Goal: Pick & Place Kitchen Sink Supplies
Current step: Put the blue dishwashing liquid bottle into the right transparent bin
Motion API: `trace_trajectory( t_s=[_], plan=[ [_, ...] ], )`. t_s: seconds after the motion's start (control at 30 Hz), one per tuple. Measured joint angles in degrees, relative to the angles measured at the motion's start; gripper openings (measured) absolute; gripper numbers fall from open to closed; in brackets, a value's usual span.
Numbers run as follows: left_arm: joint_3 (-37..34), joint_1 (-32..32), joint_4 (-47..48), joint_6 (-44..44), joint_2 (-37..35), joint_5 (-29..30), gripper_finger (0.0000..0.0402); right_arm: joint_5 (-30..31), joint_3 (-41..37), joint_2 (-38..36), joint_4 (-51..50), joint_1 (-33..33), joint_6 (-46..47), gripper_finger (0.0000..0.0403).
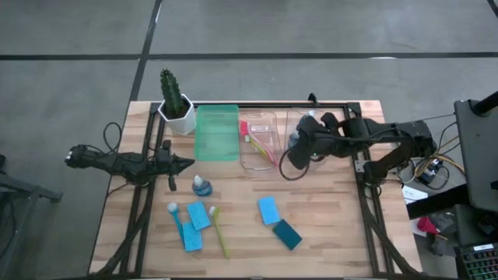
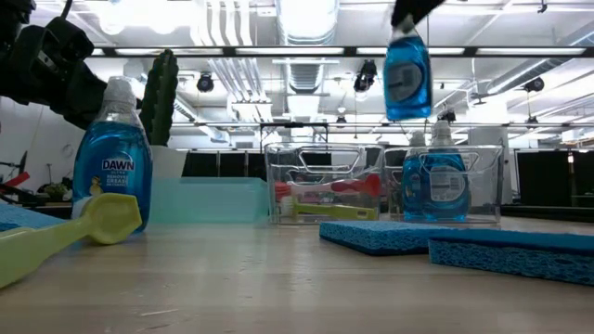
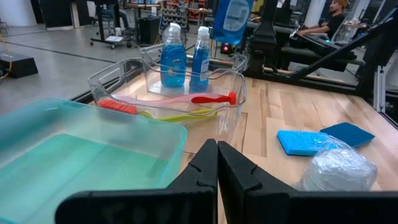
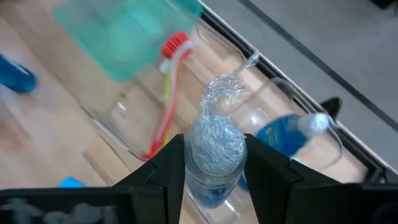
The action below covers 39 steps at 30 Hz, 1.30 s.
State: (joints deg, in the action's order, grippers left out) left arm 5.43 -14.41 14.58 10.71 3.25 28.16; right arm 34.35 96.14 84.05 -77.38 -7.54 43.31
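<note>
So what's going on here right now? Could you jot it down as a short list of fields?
right gripper: shut on a soap bottle, held in the air above the clear bin
clear bin contents: two soap bottles
middle bin: brushes inside
left gripper: shut, empty, near the green bin
on the table: another bottle, sponges, a yellow-green brush
corner: cactus

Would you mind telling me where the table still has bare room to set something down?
Bare wood lies in front of the clear bins, between the yellow-green brush and the light blue sponge, and right of the teal sponge. The front-left cluster around the standing bottle is crowded.
</note>
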Motion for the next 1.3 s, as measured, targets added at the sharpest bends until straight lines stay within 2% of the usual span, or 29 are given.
trace_trajectory(
  t_s=[0.23,0.57,1.03,1.3],
  plan=[
    [0.0,0.0,0.0,0.0,0.0,0.0,0.0005,-0.7,-8.4,-4.3,4.0,4.1,-1.5,0.0130],
    [0.0,0.0,0.0,0.0,0.0,0.0,0.0005,-9.1,-22.3,-10.8,17.6,10.1,-4.3,0.0130],
    [0.0,0.0,0.0,0.0,0.0,0.0,0.0005,-16.6,-35.5,-11.3,30.9,15.3,-4.8,0.0130],
    [0.0,0.0,0.0,0.0,0.0,0.0,0.0005,-16.9,-40.6,-11.3,34.4,15.7,-4.1,0.0130]
  ],
)
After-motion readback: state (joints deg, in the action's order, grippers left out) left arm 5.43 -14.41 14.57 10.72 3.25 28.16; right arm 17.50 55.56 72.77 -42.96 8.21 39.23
